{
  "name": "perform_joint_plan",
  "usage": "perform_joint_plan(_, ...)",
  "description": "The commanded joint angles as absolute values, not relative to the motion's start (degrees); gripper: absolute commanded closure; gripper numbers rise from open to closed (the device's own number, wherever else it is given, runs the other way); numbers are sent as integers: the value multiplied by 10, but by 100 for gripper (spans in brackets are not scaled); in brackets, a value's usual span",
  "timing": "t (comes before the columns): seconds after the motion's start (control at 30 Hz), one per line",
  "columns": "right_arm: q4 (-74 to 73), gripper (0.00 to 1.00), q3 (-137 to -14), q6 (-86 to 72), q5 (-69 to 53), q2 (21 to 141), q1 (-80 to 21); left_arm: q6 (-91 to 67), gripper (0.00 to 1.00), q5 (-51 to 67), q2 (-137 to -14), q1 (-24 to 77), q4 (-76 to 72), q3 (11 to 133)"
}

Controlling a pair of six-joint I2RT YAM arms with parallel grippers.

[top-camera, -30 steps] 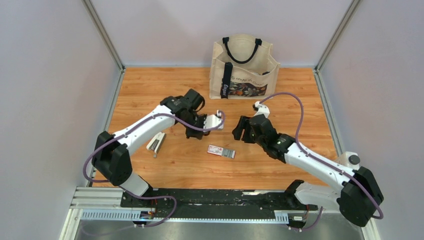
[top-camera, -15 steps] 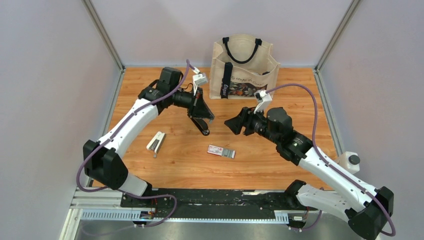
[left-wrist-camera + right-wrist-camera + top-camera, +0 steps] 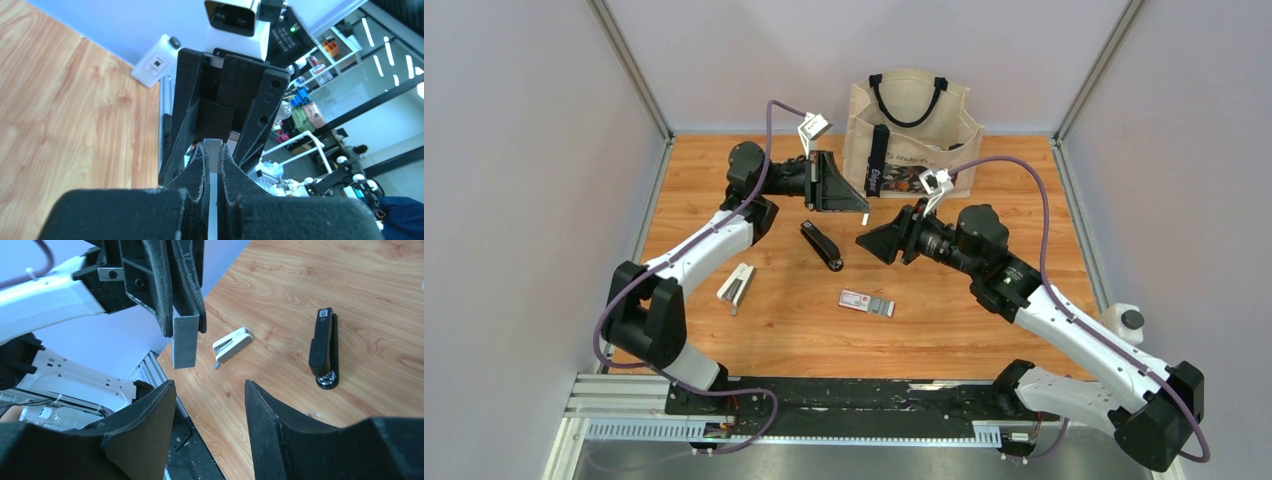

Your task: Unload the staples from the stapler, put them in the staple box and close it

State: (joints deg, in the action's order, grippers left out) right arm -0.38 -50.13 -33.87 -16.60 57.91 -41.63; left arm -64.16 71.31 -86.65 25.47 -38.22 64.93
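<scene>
While L gripper (image 3: 862, 210) pinches the thin silvery-grey metal staple strip (image 3: 186, 340) above the slim black stapler (image 3: 822, 246), R gripper (image 3: 864, 243) gapes wide just right of it.

Two staplers are present: one black stapler (image 3: 821, 245) and one white stapler (image 3: 737, 286). There is one silvery staple strip (image 3: 186, 340), one red-and-white box (image 3: 867, 302) and one canvas tote bag (image 3: 911, 135). Two robot arms are in view: left arm (image 3: 699, 252), right arm (image 3: 1064, 322).

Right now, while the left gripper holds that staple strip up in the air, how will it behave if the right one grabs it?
The staples jut straight from the left gripper without sagging, so probably stiff. Held by one end alone, likely very light. Thin, smooth metal, it might slip or snap apart if the open right gripper squeezes unevenly.
</scene>
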Motion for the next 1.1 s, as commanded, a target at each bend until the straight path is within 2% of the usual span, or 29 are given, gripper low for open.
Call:
perform_joint_plan(0.0,47,46,-516,-352,-193,575,-414,-858,100,723,-898,254,-657,644)
perform_joint_plan(0.5,39,45,-524,-352,-181,536,-411,-819,100,723,-883,254,-638,610)
perform_joint_plan(0.77,54,47,-541,-361,-201,561,-410,-810,100,722,-876,254,-624,607)
perform_joint_plan(0.87,64,49,-541,-366,-205,569,-411,-806,100,722,-875,255,-622,605)
perform_joint_plan(1.07,76,65,-542,-369,-209,580,-411,-802,100,722,-875,255,-620,604)
